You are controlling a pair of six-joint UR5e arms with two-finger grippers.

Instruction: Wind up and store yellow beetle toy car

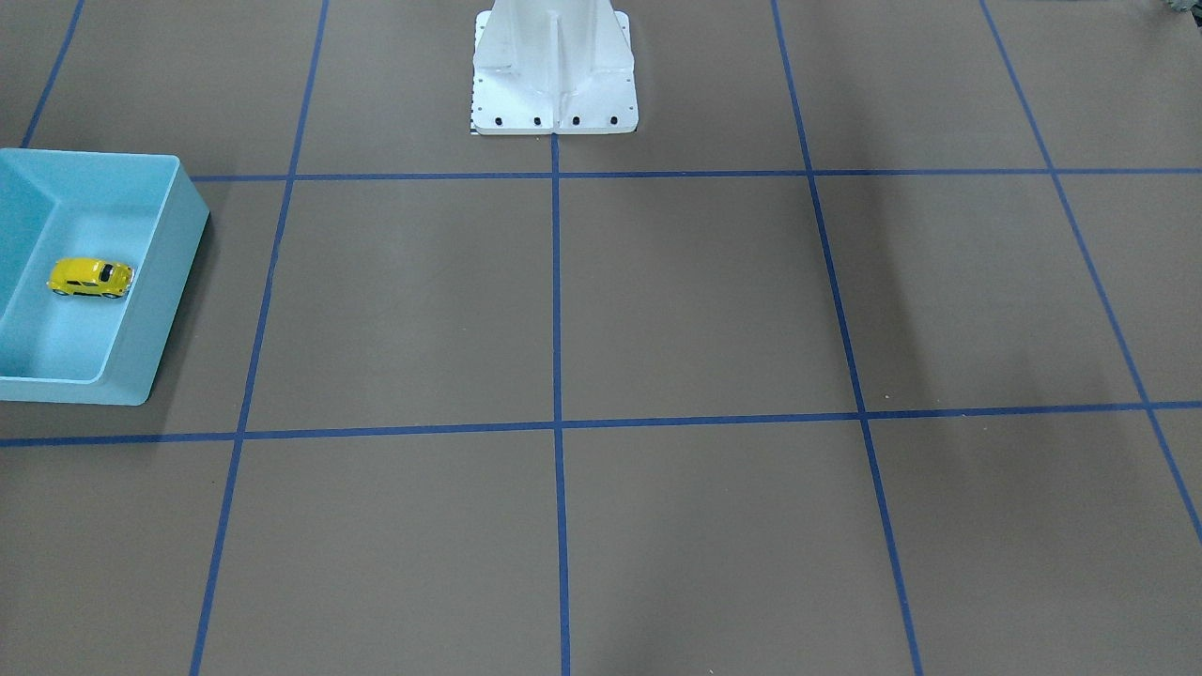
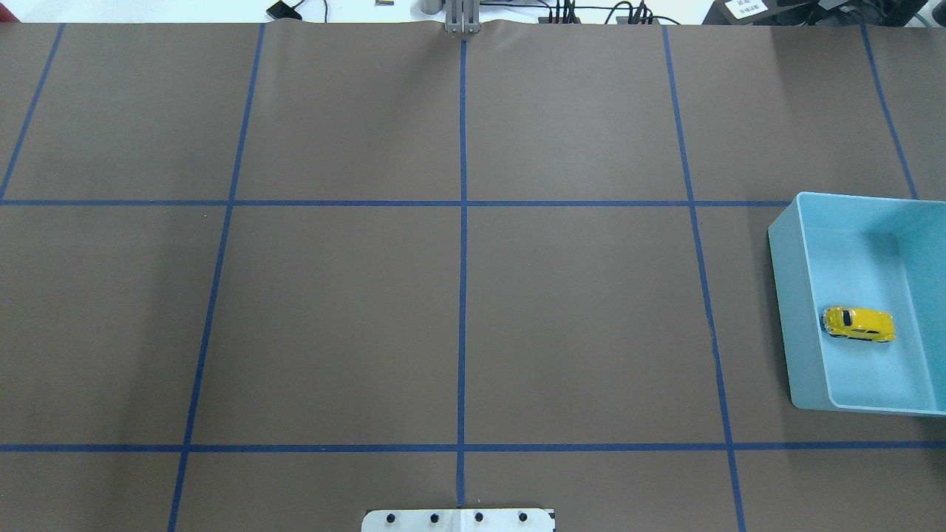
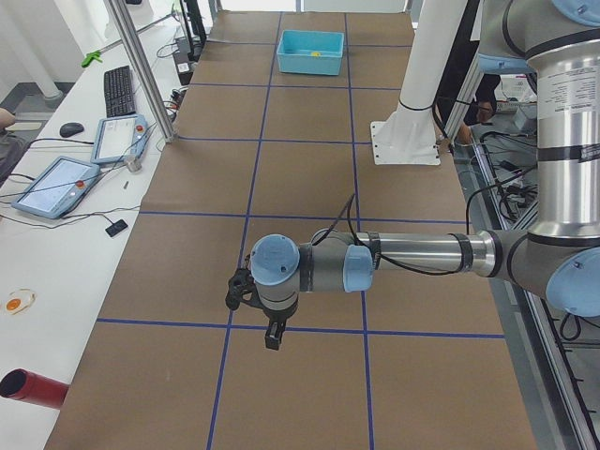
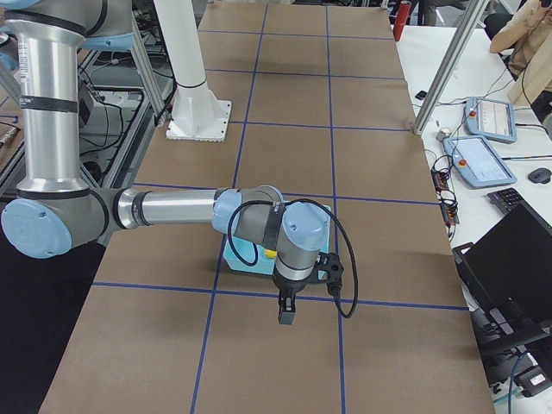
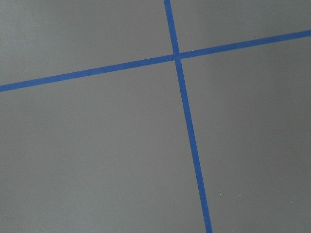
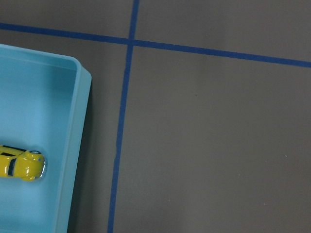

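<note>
Looks stored: car [image 2: 859, 324] loose in bin [image 2: 785, 295] at 3 o'clock on table [image 2: 576, 310], left gripper [image 3: 272, 336] and right gripper [image 4: 285, 314] clear of it, spread or pressed together can't tell, next just park.

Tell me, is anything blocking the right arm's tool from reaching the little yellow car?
Only the wall of the light blue bin: the yellow car lies inside it, and the right tool hangs outside it. The bin is open on top, so nothing visible blocks a reach from above.
</note>
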